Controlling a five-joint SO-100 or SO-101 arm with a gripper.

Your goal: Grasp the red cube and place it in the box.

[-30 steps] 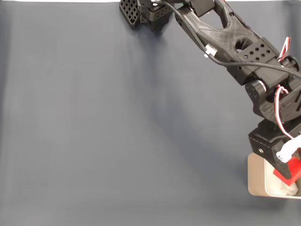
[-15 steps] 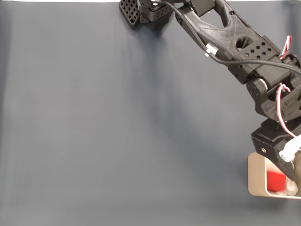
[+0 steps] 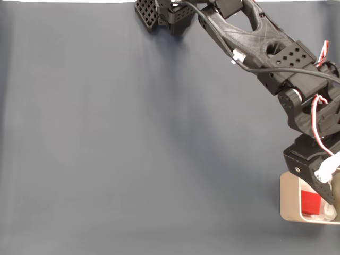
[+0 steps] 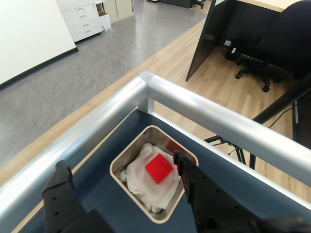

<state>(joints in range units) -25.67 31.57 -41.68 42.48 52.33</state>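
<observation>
The red cube (image 4: 159,168) lies on the white lining inside the beige box (image 4: 129,154), free of the fingers. From the fixed view the red cube (image 3: 310,202) shows in the box (image 3: 289,199) at the table's lower right corner, partly under the arm. My gripper (image 4: 121,179) hangs above the box and stands open, one black finger (image 4: 60,182) to the left and the other finger (image 4: 187,174) to the right of the cube. In the fixed view the gripper's fingertips are hidden beneath the wrist.
The box sits in the table corner against a silver metal rail (image 4: 204,109). Dark blue-grey cloth (image 3: 133,138) covers the table to the left of the arm. The arm's base (image 3: 164,13) stands at the top edge.
One second ago the cube was held between the fingers above the box. It has since dropped onto the lining and lies flat, while the arm has barely moved.
</observation>
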